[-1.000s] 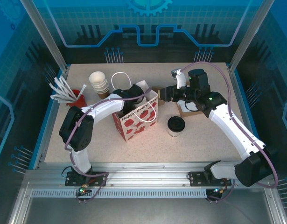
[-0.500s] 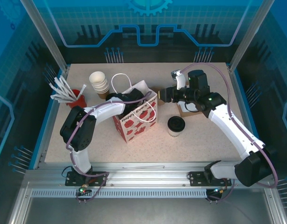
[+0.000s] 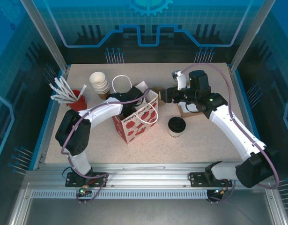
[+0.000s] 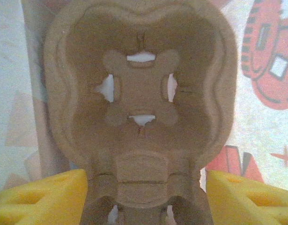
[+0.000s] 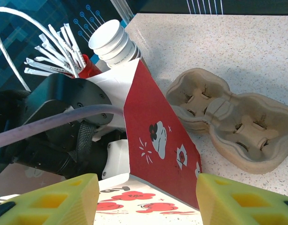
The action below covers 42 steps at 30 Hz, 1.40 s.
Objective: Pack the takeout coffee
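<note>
The takeout coffee [image 3: 176, 125], a pale cup with a black lid, stands on the table right of the red-and-white paper bag [image 3: 136, 119]. My left wrist [image 3: 128, 97] reaches down into the bag's open top. Inside the bag, a brown cardboard cup carrier [image 4: 139, 93] lies below my left gripper [image 4: 146, 180], which is open; the carrier's narrow waist sits between the spread yellow fingers, with a gap at the right one. My right gripper [image 3: 158, 95] hovers at the bag's far right corner, open, the bag's red side panel [image 5: 158, 136] between its fingers [image 5: 228, 197] untouched.
A second cardboard carrier [image 5: 232, 122] lies on the table behind the coffee, partly under my right arm [image 3: 193, 112]. A stack of lidless white cups [image 3: 99, 83] and a red holder of wrapped stirrers [image 3: 71, 96] stand at the back left.
My left gripper's jaws have spread wider around the carrier inside the bag, and the left elbow shifted slightly. The right arm and the coffee have not moved.
</note>
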Available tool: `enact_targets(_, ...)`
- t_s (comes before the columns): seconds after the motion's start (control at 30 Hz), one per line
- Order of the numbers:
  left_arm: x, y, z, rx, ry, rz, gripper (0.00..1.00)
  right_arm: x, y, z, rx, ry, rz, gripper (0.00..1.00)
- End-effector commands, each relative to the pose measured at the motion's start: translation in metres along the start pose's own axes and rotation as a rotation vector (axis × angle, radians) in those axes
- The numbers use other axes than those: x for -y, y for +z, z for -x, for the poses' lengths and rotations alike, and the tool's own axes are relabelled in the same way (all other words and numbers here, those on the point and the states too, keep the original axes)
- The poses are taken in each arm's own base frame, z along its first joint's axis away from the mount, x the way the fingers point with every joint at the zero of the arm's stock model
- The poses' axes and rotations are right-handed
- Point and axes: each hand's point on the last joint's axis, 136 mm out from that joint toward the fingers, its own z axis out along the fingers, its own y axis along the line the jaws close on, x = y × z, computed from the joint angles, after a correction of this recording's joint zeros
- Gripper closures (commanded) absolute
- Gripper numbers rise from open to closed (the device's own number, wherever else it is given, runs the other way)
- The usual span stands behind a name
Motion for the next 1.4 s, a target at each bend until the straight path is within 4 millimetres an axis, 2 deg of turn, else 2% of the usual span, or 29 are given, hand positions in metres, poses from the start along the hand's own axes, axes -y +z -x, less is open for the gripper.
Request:
enact_targets(0.0,0.007,-0.025,0.013,0.061,-0.007,-0.016,0.30,0.000,-0.007,0.004,0.028,0.003,0.003,0.41)
enact_targets(0.33,0.004,-0.067,0.034,0.172,-0.012,-0.004,0.23,-0.001,-0.009,0.006,0.031,0.001,0.003,0.41)
enact_targets(0.83,0.006,-0.154,0.061,0.379,0.002,0.004,0.24,-0.003,-0.012,0.008,0.032,-0.008,0.002,0.41)
enact_targets(1.1,0.003,-0.199,0.080,0.486,0.006,0.044,0.25,0.003,-0.015,0.005,0.023,-0.021,-0.040,0.40)
enact_targets(1.23,0.004,-0.231,0.090,0.567,-0.020,0.063,0.25,0.015,-0.022,-0.009,-0.012,-0.042,-0.119,0.36)
enact_targets(1.3,0.002,-0.249,0.093,0.619,-0.079,0.073,0.26,0.027,-0.030,-0.024,-0.041,-0.041,-0.187,0.34)
enact_targets(1.37,0.008,-0.268,0.095,0.678,-0.157,0.039,0.27,0.044,-0.040,-0.047,-0.079,-0.015,-0.256,0.31)
